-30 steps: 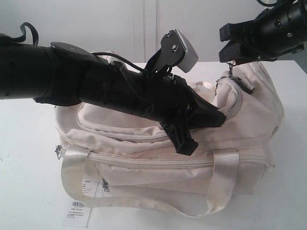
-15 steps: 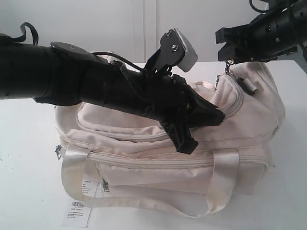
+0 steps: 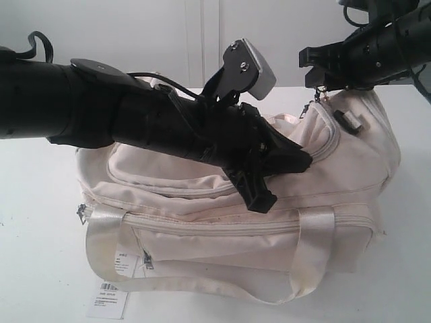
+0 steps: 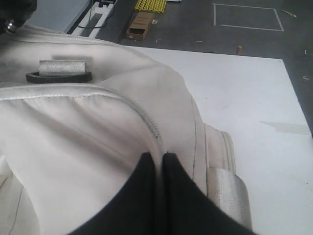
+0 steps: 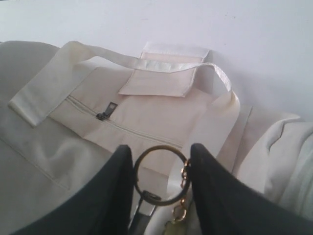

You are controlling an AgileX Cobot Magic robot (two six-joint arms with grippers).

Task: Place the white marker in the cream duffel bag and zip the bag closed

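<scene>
The cream duffel bag (image 3: 202,235) lies on the white table, and its front fills the exterior view. My left gripper (image 3: 300,161) reaches across the bag's top and is shut on a fold of its cream fabric (image 4: 159,155) beside a stitched seam. My right gripper (image 3: 322,79) hovers over the bag's right end. Its jaws are closed on the gold zipper ring (image 5: 160,147), which hangs from a small gold chain. Below that ring the bag's side pocket and strap handle (image 5: 58,83) show. The white marker is out of view.
A white paper barcode tag (image 3: 108,299) hangs at the bag's front left corner on the table (image 3: 40,256). A grey webbing loop with a black buckle (image 4: 61,71) sits on the bag's end. The table edge and the floor lie beyond the bag (image 4: 254,29).
My right gripper has shifted slightly left and tilted, keeping hold of the zipper ring, and the bag's right end has stayed at about the same height. The left arm has stayed put.
</scene>
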